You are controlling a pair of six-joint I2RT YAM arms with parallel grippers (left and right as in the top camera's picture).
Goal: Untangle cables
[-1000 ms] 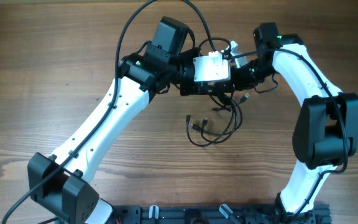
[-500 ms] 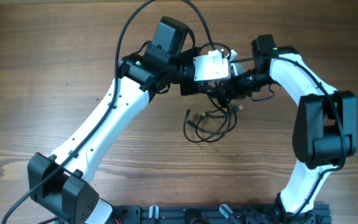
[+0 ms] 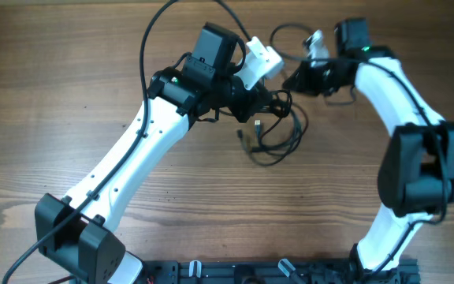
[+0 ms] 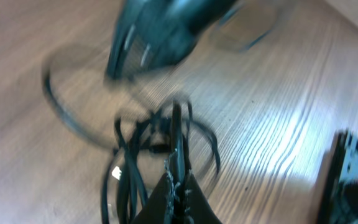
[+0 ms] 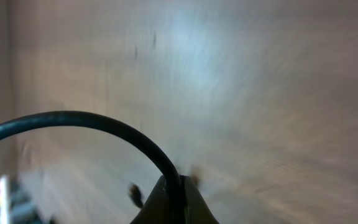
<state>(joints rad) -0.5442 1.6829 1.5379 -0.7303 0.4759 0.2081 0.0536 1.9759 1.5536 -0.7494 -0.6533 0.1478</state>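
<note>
**knotted_ned:** ok so where are the cables (image 3: 277, 118) sitting? Overhead view is kinda busy.

**wirefan22:** Pretty much mid-table (image 3: 69, 63), a bit toward the far edge. It's a messy bunch of thin black loops between the two wrists, with the lower loops hanging above the wood and a small plug poking out on the left of the pile. The left arm (image 3: 132, 154) comes in from the near left corner and the right arm (image 3: 392, 87) curves round from the right. Both tips end just above the bundle, close to each other.

**knotted_ned:** and the jaws? Grabbing anything?

**wirefan22:** Left jaws are together, pinched on the tangle. In the left wrist cam one strand runs straight up out of the tips, with the other loops (image 4: 155, 140) fanning out around it. Right jaws are also closed, clamped on one cord (image 5: 73, 116) that arcs up and off to the left in the right wrist cam. Both wrist shots are super blurry tho, so I can't tell which strand is which.
</note>
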